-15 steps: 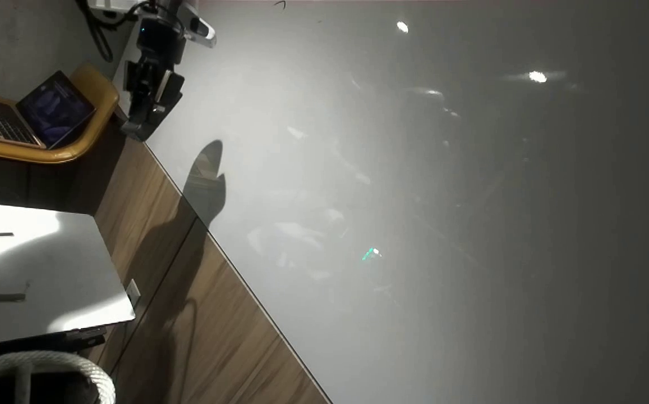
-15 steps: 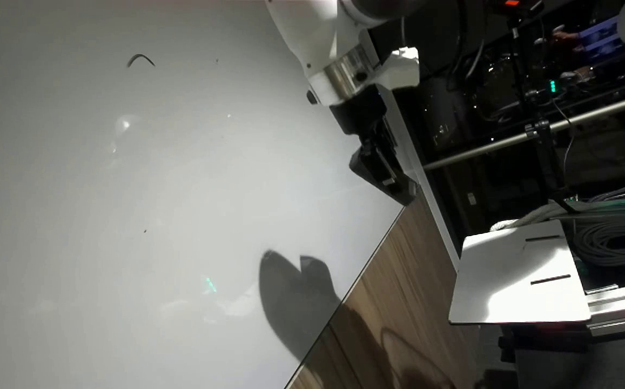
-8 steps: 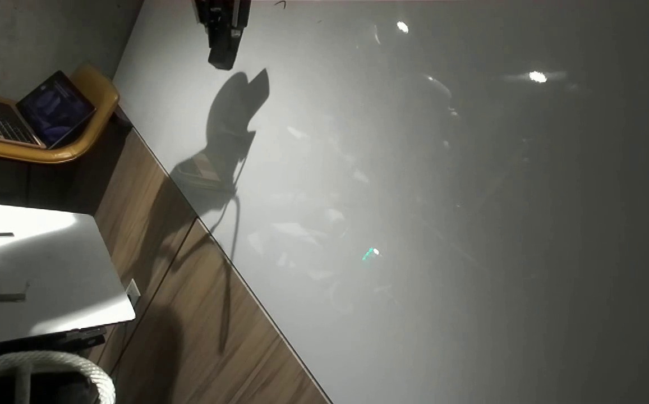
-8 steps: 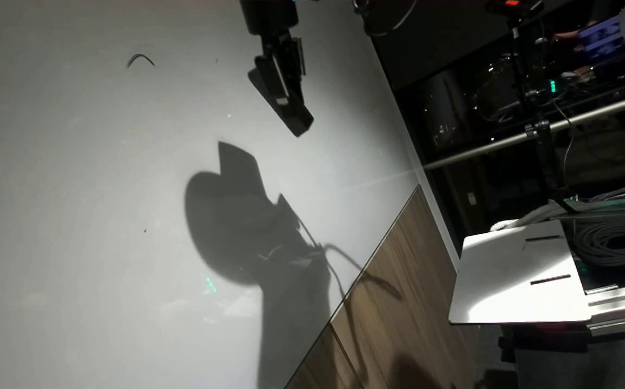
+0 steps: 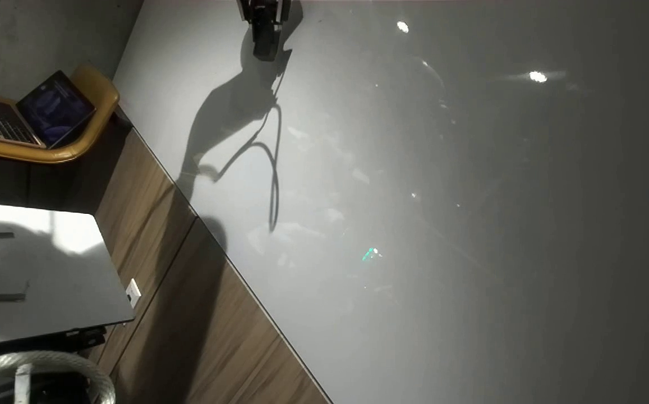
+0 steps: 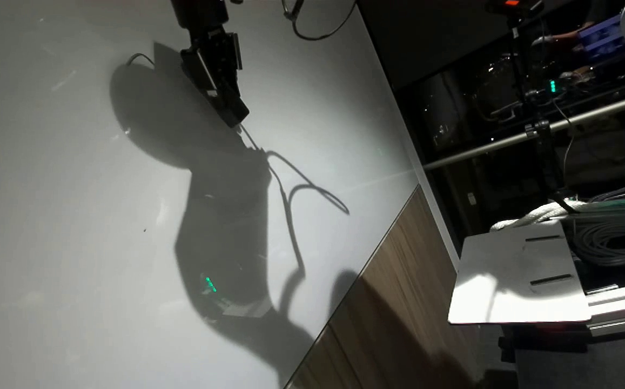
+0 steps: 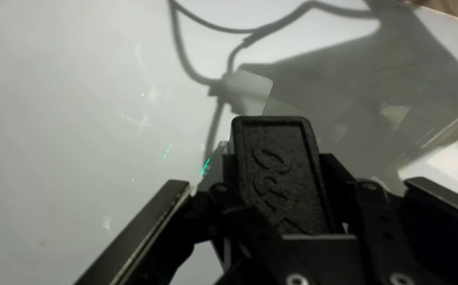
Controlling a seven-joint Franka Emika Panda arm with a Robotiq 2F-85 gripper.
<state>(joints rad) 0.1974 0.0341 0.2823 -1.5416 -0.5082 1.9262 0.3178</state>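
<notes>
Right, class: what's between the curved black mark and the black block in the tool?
In an exterior view, only a shadow on the white surface lies between the black block and curved mark.

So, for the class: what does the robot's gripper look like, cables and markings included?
The gripper is black, with slim linkages, flat pale-edged bars and round, silver-rimmed fasteners. It joins a rounded black housing; a thin dark cable loops nearby. I can read no markings on the gripper.
</notes>
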